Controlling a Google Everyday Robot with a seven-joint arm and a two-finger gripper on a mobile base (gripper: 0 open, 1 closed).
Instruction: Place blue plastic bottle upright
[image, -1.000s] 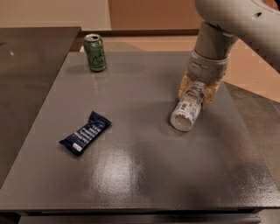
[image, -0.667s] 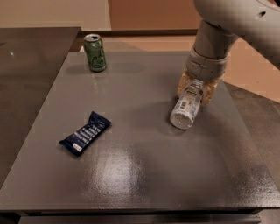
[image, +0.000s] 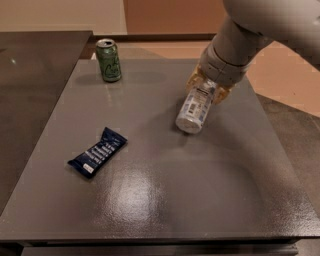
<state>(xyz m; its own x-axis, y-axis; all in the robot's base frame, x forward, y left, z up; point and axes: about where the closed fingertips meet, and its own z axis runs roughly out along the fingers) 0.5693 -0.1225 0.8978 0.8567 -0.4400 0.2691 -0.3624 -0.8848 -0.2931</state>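
Camera view, the only one. The two-finger gripper (image: 206, 89) hangs over the far right part of the flat grey table (image: 165, 200), at the end of the pale grey arm (image: 235, 45) that leans in from the upper right. Its yellowish fingers (image: 193, 80) sit either side of the neck end of the blue plastic bottle (image: 194, 107), a small clear water bottle with a white-blue printed label. That's a narrow hold, closed on the bottle.

What's new? A second ago the bottle lay further toward the picture's right edge. Now it has travelled left and a little away from us with the gripper, and the arm slants less steeply. So the grasp is holding and the bottle goes where the wrist goes.

The bottle is not upright yet. It is tilted, top end up in the gripper, base pointing down toward us. There's a shadow just beneath the base, but whether it touches the table I can't tell.

My read: the tipping-up is under way, with the base yet to be brought square under the cap before any release.

The green aluminium drink can (image: 109, 60) stands at the far left, well apart. The flat dark blue snack wrapper (image: 97, 152) lies nearer us on the left. Neither has budged.
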